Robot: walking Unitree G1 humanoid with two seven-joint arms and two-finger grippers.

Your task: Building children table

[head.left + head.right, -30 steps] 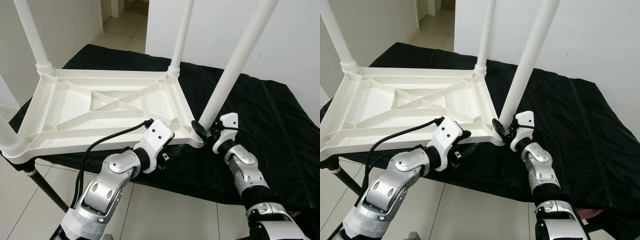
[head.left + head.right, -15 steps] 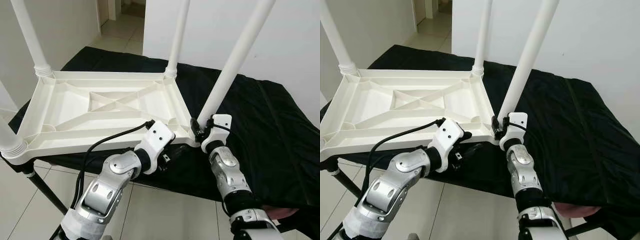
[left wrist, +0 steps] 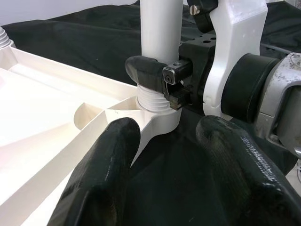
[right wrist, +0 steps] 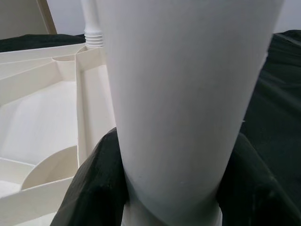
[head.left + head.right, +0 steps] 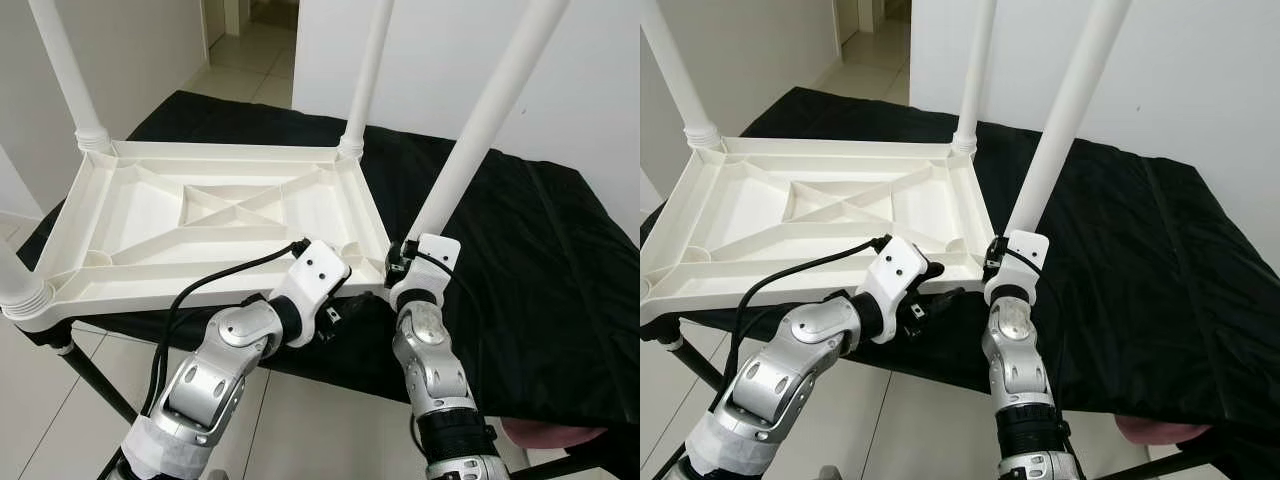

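Tabletop [image 5: 200, 215] lies inverted; right end effector [image 3: 157, 75] clamps its corner leg [image 5: 480, 130], left end effector [image 3: 174, 174] gapes beside.

Upright legs [image 5: 478, 125] (four) around tabletop [image 5: 215, 215]

The silver left arm reaches forward, its left gripper [image 3: 164, 183] held with 2 black fingers [image 3: 101, 174] spread apart. The silver right arm rises upright, wrist bent forward, and its right gripper [image 3: 157, 77] is clamped around a white tube.
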